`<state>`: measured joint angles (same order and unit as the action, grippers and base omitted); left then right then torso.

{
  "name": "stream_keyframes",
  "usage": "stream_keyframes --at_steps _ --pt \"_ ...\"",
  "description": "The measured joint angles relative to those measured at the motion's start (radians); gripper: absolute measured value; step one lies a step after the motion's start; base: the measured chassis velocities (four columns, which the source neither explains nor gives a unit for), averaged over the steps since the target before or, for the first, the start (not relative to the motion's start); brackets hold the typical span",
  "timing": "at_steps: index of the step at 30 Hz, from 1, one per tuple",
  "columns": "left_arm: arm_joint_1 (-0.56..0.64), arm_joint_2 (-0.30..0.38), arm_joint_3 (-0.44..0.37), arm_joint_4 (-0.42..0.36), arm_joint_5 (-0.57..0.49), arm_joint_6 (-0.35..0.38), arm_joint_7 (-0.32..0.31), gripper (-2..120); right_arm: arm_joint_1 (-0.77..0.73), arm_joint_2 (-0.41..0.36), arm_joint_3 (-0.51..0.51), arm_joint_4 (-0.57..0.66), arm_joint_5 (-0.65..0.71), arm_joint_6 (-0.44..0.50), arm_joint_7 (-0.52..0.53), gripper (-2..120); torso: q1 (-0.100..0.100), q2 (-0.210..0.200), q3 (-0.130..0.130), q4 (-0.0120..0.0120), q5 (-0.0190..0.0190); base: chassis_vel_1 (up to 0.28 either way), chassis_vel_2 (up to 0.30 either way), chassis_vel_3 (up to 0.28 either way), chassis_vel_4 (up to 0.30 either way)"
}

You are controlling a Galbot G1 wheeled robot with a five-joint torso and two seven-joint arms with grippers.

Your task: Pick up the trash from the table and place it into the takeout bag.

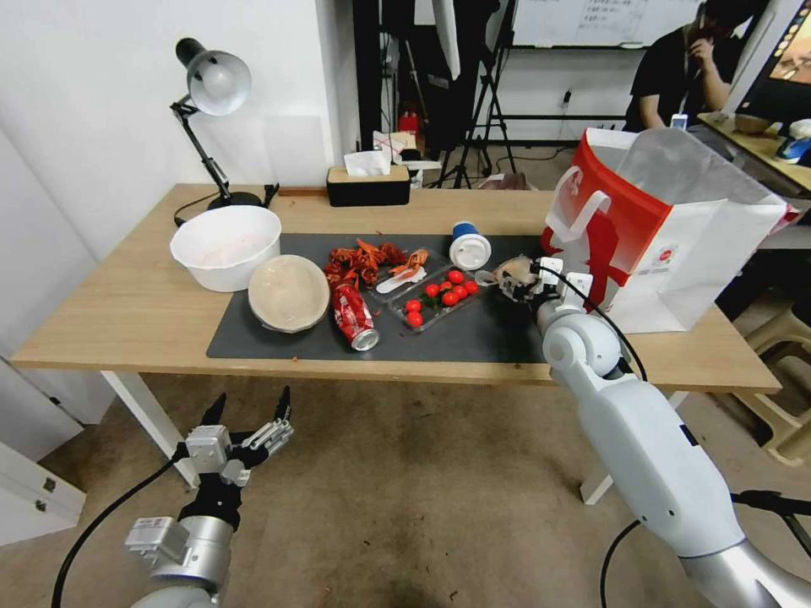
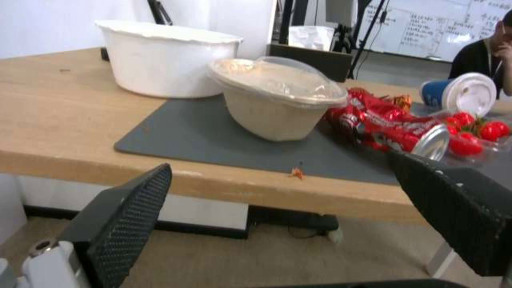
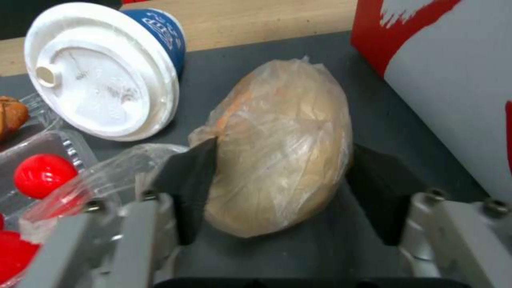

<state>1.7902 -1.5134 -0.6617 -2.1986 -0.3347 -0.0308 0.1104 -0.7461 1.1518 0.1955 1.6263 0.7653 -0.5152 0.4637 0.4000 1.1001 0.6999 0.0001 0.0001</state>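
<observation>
Nearest the head camera, low and in front of the counter's [image 1: 127, 325] near edge, the left gripper [image 1: 249, 414] hangs over bare floor with its jaws apart and nothing between them; open floor lies all around it.

On the dark grey mat [image 1: 473, 333], the small beige roundish lump [image 3: 280, 154], wrapped in clear film, lies between the black pads [image 3: 189, 188] of the right gripper [image 3: 277, 192]. One pad touches the lump's side, the other stands just beside the opposite side; the jaws are apart around it, not clamped. A thin strip of mat separates the lump from the red-and-white takeout bag [image 1: 667, 245], which stands upright and open-mouthed at the counter's right end, its white handle [image 1: 583, 211] hanging toward the gripper.

On the lump's other side, a blue-white lidded cup [image 1: 469, 245] lies tipped with its lid toward the wrist camera, close by. The crumpled loose end of the lump's clear film sits just beside the gripper pad, against the clear tray of cherry tomatoes [image 1: 435, 300]. Further left on the mat, a dented red soda can [image 1: 355, 317] lies on its side, touching the round beige bowl [image 1: 289, 293] with its clear lid. A large white bowl [image 1: 225, 245] stands behind that, straddling the mat's left edge. Red shell scraps [image 1: 363, 257] are piled mid-mat.

Bare wood runs wide at the counter's left end and in a narrow band along its front edge.
</observation>
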Motion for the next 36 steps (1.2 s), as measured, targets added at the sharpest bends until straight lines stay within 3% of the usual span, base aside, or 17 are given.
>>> stream_keyframes --at_steps 15,21,26,36 --pt "-0.003 0.003 0.004 -0.019 -0.021 0.007 -0.01 100 -0.051 -0.04 0.029 0.062 0.005 0.022 -0.025 5 0.0 0.0 0.0 -0.0001 0.0002 0.0 0.0 0.0 0.0" --pt "-0.005 0.001 0.006 -0.027 -0.025 0.008 -0.014 100 -0.08 -0.073 0.046 0.134 -0.007 0.023 -0.043 3 0.0 0.0 0.0 0.0 0.0 0.0 0.0 0.0 0.0" --pt "0.001 0.006 0.008 -0.055 -0.043 0.017 -0.014 100 -0.175 -0.152 0.091 0.308 -0.043 0.022 -0.101 3 0.0 0.0 0.0 -0.0001 -0.0001 0.0 0.0 0.0 0.0" --pt "0.011 0.019 0.006 -0.068 -0.051 0.012 -0.013 100 -0.386 -0.285 0.288 0.563 -0.168 0.072 -0.259 3 0.0 0.0 0.0 -0.0003 0.0 0.0 0.0 0.0 0.0"
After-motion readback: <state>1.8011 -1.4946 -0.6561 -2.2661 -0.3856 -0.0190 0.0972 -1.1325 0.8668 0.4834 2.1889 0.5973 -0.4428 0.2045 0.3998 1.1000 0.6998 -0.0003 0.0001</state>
